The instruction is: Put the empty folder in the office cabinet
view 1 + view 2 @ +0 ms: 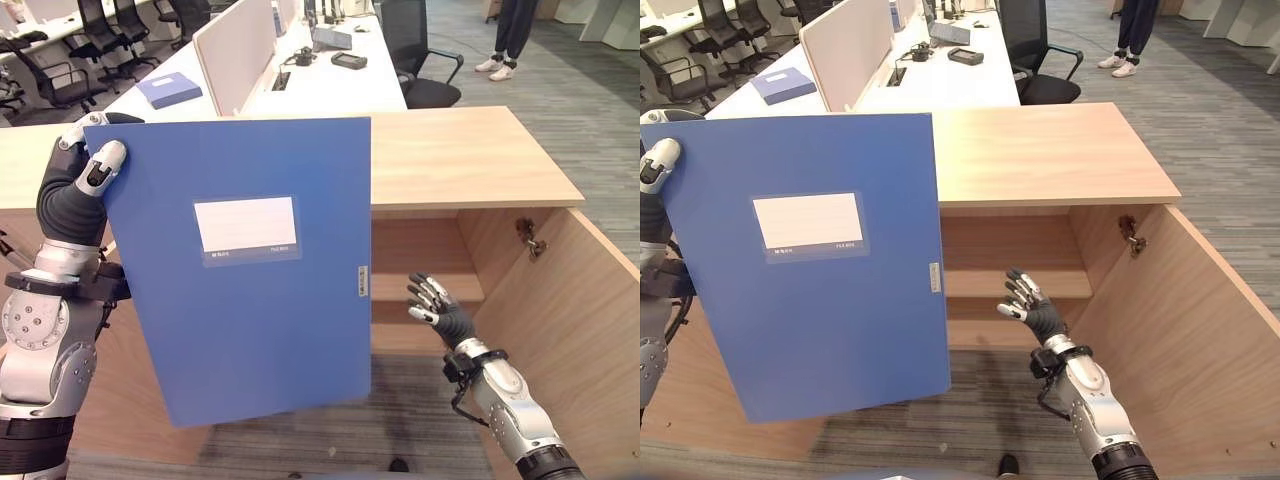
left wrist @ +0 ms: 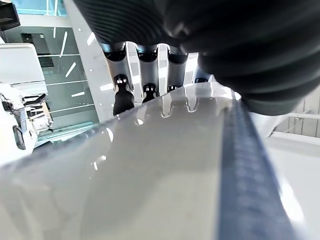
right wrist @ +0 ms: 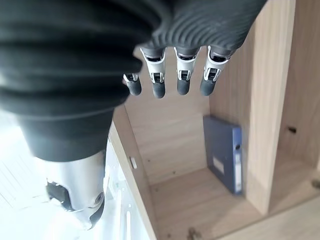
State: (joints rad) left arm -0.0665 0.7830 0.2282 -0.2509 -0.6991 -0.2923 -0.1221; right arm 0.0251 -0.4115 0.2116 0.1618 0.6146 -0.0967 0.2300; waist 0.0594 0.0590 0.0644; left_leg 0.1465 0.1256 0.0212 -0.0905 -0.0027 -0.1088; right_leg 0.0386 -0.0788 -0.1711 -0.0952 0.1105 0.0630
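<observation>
One blue folder (image 3: 224,152) stands inside your cabinet (image 1: 470,160); left hand (image 1: 85,175) grips the empty folder (image 1: 250,270) upper left, right hand (image 1: 437,305) spread, lower right.

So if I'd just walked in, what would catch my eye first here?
Probably the big flat blue folder with a white label, held upright by its top corner in the robot's left hand, in front of the light wooden office cabinet. Next, the right hand, open and empty at the cabinet's opening, beside its open door.
</observation>
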